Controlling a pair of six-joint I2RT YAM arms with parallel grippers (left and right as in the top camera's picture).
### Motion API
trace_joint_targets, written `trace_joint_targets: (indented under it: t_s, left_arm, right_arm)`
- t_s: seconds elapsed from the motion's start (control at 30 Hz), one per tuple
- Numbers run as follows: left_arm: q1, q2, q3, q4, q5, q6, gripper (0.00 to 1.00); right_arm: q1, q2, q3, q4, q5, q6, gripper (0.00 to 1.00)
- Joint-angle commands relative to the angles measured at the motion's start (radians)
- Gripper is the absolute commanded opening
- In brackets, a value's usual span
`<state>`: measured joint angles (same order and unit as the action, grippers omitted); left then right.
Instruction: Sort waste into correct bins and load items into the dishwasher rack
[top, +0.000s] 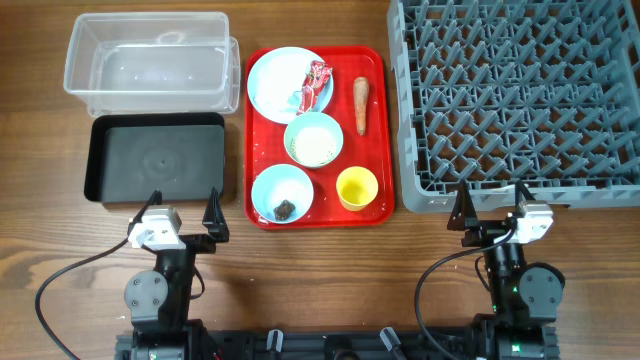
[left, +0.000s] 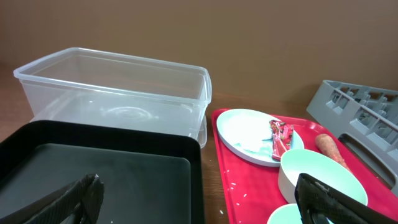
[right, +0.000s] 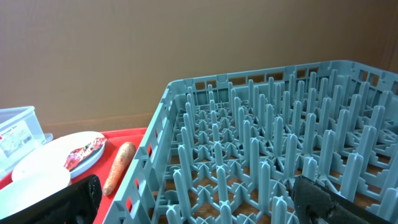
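Wooden tabletop (top: 320, 250), nothing sorted yet — left hand (top: 184, 206) and right hand (top: 491, 203) both spread wide, empty. Ahead-right of left hand, wrapper (top: 317, 82) on plate (top: 270, 88); rack (top: 400, 120) just ahead of right hand. Next, probably — reach wrapper, pinch lightly.

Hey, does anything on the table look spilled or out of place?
A few white grains lie loose on the red tray, outside the rice bowl, as if spilled. The carrot lies bare on the tray, not in a dish. Nothing else stands out.
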<state>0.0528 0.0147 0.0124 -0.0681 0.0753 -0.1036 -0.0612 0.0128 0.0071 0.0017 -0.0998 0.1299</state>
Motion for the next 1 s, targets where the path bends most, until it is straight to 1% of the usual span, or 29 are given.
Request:
trace_joint_targets:
  t_s: [0.0, 0.87, 0.9, 0.97]
  left_arm:
    - [-0.005, -0.008, -0.006, -0.004, -0.01, -0.01, 1.0]
    - [-0.005, -0.008, -0.006, -0.003, -0.015, -0.01, 1.0]
    - [-0.005, -0.008, -0.006, 0.0, -0.017, -0.01, 1.0]
    - [-0.005, -0.008, -0.006, 0.0, -0.017, -0.01, 1.0]
  right_arm:
    - [0.006, -0.008, -0.002, 0.005, 0.01, 0.004, 1.0]
    - [0.006, -0.008, -0.002, 0.004, 0.022, 0.001, 1.0]
    - [0.006, -0.008, -0.002, 0.004, 0.019, 0.007, 1.0]
    - [0.006, -0.008, -0.002, 0.005, 0.006, 0.101, 1.0]
